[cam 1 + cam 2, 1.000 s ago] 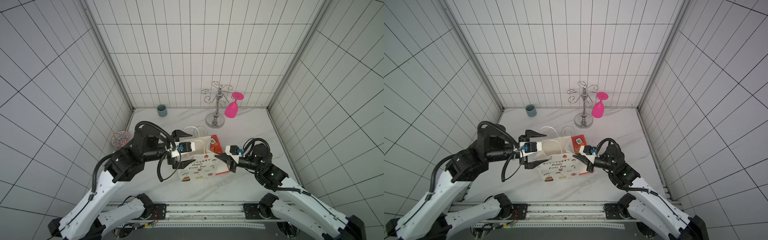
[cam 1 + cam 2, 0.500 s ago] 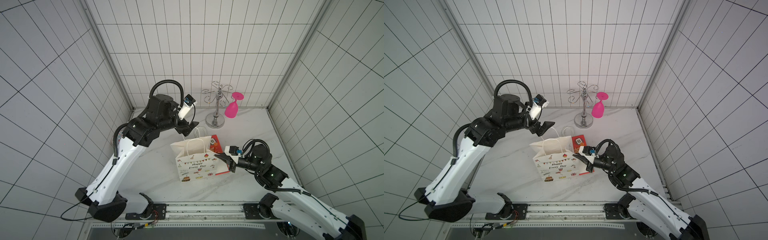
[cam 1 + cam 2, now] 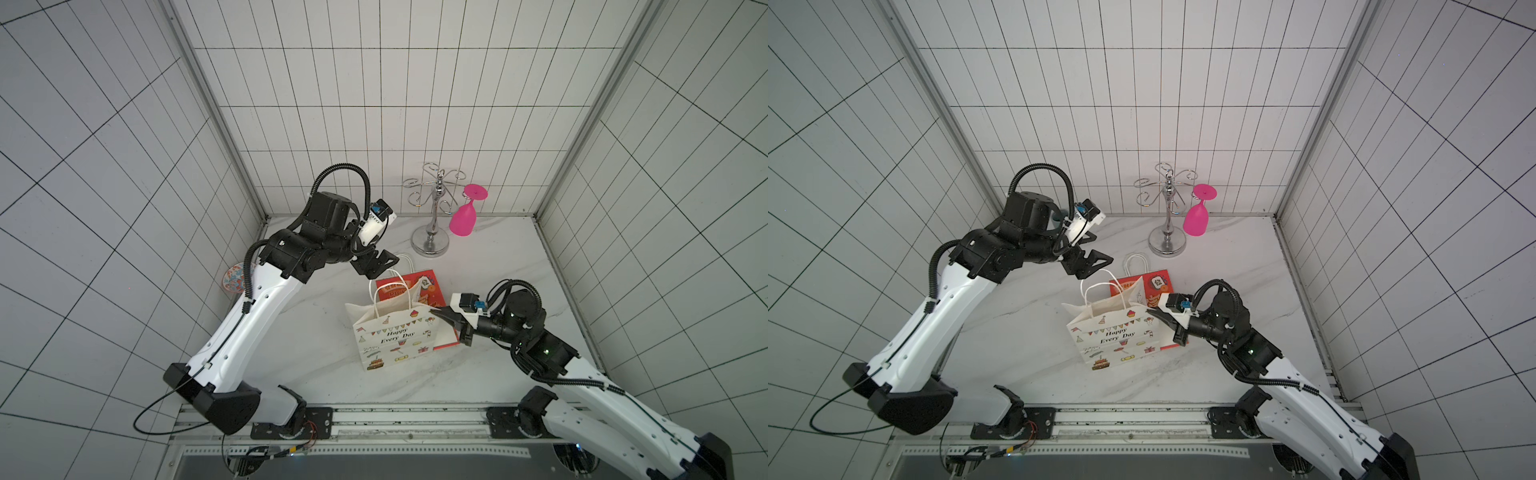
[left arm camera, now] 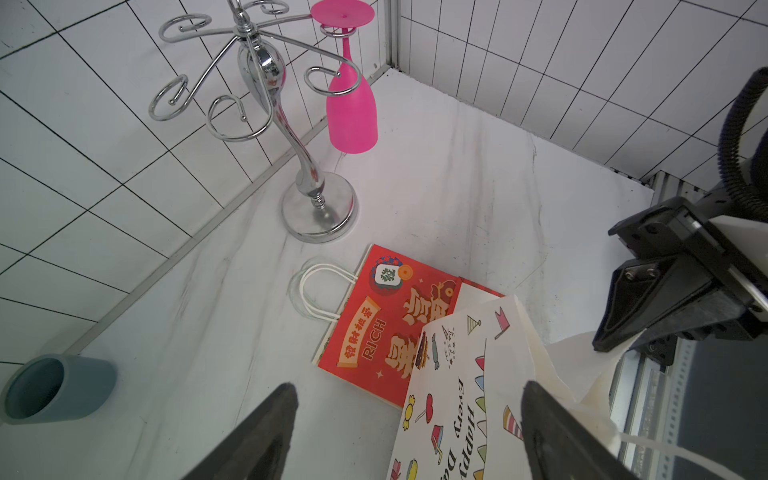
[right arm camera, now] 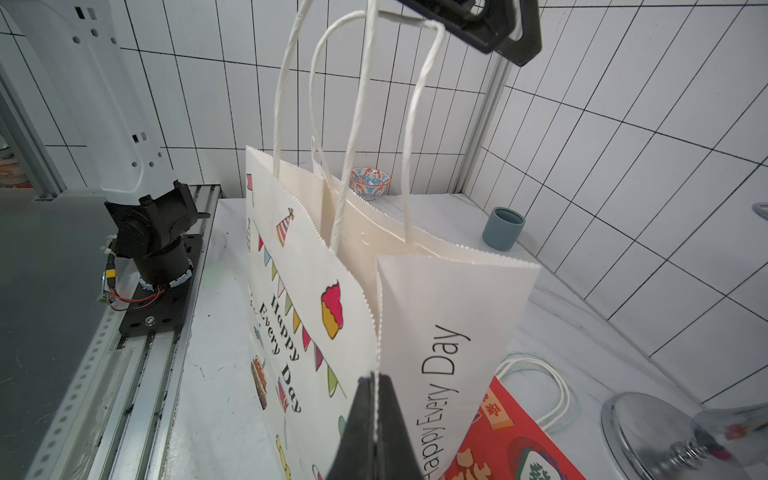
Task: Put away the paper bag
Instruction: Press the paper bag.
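white paper bag (image 3: 392,336) upright, mouth open; right pincer (image 3: 434,312) pinching rim

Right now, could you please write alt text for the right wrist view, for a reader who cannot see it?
The right gripper is shut on a corner edge of the upright white paper bag, printed "Happy Every Day". A red bag lies flat beside it; a grey-blue cup stands behind.

Front counter (image 3: 316,349): I see bare room left of the white bag (image 3: 395,340).
Back: rack (image 3: 431,243), pink glass (image 3: 462,218) and flat red bag (image 3: 428,278) crowd my path.
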### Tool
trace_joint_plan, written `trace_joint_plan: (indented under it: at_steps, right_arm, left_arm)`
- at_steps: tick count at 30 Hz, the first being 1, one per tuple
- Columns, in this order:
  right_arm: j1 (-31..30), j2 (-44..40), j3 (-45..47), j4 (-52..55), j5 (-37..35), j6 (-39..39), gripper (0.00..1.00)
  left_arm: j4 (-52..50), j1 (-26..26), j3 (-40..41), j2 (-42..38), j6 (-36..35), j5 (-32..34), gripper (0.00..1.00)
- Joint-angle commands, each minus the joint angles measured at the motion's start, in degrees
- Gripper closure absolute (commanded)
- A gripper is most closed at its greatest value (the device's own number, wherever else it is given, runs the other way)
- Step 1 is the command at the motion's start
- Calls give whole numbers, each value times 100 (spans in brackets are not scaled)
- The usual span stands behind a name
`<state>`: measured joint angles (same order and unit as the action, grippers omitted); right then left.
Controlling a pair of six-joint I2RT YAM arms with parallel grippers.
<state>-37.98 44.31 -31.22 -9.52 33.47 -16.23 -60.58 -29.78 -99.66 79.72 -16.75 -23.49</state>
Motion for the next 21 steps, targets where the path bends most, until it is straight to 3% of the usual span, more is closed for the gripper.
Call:
trace_joint_plan:
  at_steps: [1, 4, 7, 11, 15, 21]
  right_arm:
    - [-48, -3, 179, -85, -40, -135, 100]
    - [-47, 45, 152, -76, -52, -135, 100]
    - [-47, 46, 143, -84, -99, -118, 100]
    - [-52, 87, 134, -129, -164, -75, 100]
    - [-61, 113, 133, -142, -188, -38, 100]
    - [-86, 114, 125, -145, -242, -29, 100]
  left_arm:
    - [64, 14, -47, -278, 210, -655, 17]
    - [615, 12, -100, -624, 667, -637, 8]
    - [515, -122, -402, -728, 783, -283, 6]
    - [-351, -1255, -643, -467, 394, 1372, 3]
    - [-927, -1699, -667, -197, 435, 2421, 2]
    - [-1080, -1856, -933, -296, 609, 2428, 2]
